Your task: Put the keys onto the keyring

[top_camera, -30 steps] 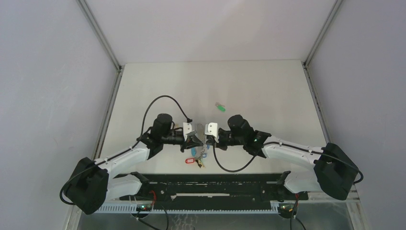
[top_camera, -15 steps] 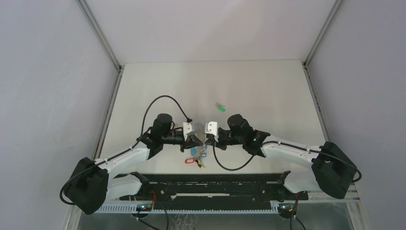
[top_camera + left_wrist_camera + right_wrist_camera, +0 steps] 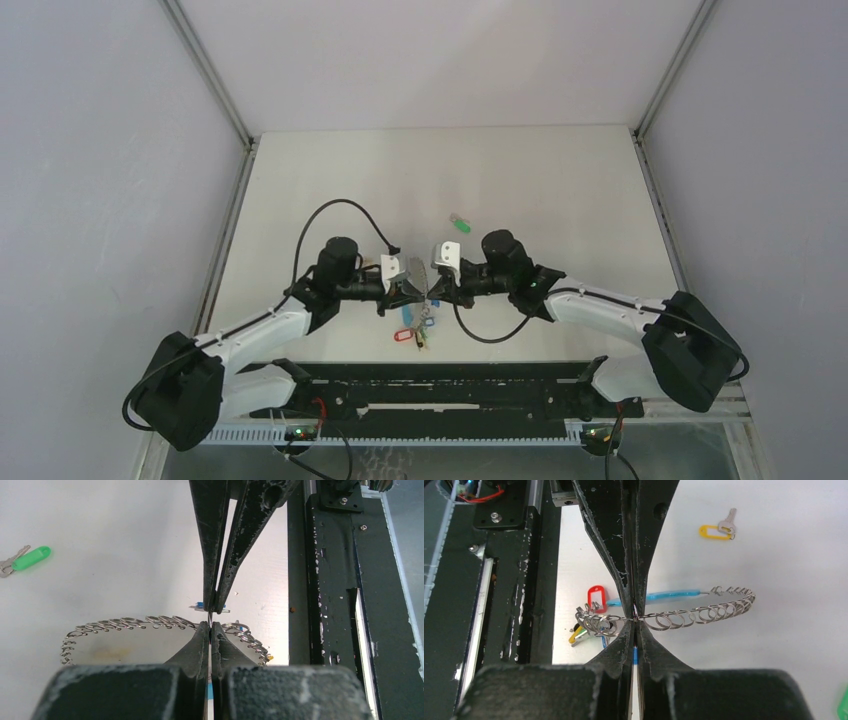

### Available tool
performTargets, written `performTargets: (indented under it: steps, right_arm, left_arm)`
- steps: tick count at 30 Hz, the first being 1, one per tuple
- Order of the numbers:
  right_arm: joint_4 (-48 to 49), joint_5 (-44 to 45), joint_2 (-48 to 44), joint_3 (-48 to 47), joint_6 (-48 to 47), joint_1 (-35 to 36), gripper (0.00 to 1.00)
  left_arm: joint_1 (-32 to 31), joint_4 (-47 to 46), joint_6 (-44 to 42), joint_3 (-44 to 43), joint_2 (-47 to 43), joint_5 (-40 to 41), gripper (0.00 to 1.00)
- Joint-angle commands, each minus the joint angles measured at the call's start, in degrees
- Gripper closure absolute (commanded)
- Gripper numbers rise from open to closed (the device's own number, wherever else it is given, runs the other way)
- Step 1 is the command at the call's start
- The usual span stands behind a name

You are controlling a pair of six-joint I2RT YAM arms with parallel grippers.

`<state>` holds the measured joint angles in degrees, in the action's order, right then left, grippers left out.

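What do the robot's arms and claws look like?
The left arm and right arm have white link shells, black joint housings and a loose black cable looping off each wrist. A white bracket sits behind each claw. The left claw and right claw have black, tapering fingers scuffed grey. The right arm shows a small green light.

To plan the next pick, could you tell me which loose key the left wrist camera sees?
The green-headed key, at that view's upper left; the yellow-headed key appears in the right wrist view instead.

keyring [image 3: 684,616] above near middle of table [image 3: 560,180], key [image 3: 460,224] lying behind it
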<state>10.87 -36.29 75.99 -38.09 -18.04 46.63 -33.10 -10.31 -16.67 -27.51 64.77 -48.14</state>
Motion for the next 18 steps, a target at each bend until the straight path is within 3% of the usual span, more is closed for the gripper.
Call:
performTargets:
  steps: [1, 18]
  right_arm:
    - [6.7, -6.5, 0.8, -1.7, 3.8, -0.7, 1.00]
    - [18.1, -14.5, 4.0, -0.3, 11.0, -3.7, 1.00]
  left_arm:
    - [-0.8, -7.7, 1.5, 0.5, -2.8, -1.4, 1.00]
    - [-0.8, -12.1, 3.7, 1.9, -3.3, -1.0, 1.00]
